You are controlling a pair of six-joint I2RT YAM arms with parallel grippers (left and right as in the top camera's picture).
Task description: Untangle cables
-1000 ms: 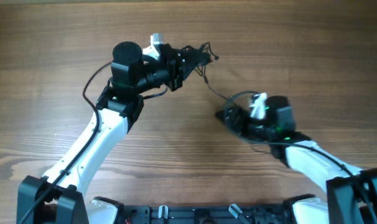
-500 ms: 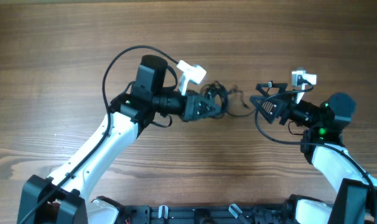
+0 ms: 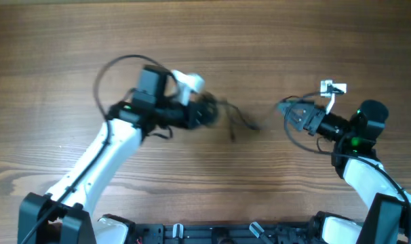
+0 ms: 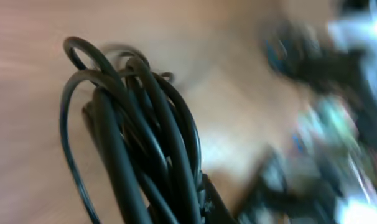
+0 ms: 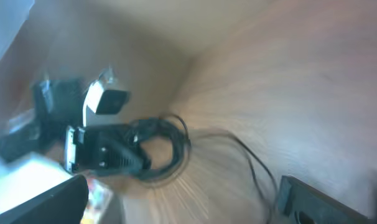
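Most of the cables are bunched into one tight coil held off the worktop at the tip of the left tool. That tool looks pressed together on the bundle, though its fingers are smeared by blur in every view. One loose tail can be seen trailing out of the coil toward the right side; whether it touches the wood can't be told. The right tool sits apart from that tail with nothing visibly in it, and its fingers are spread wide open. Handling-wise, these wires should be treated as super light and totally floppy: no shape will be held once they're let go, and loops can be expected to snag on each other rather than slide free. The jacket looks smooth, so a single strand could easily be lost from a lazy pinch. No plug ends can be made out here, but any connector would likely be the fragile bit and shouldn't be yanked. Best bet is probably for the free tail to be taken a little short of its end, with the coil pinched at its waist, so one strand gets drawn out instead of the knot being cinched tighter.
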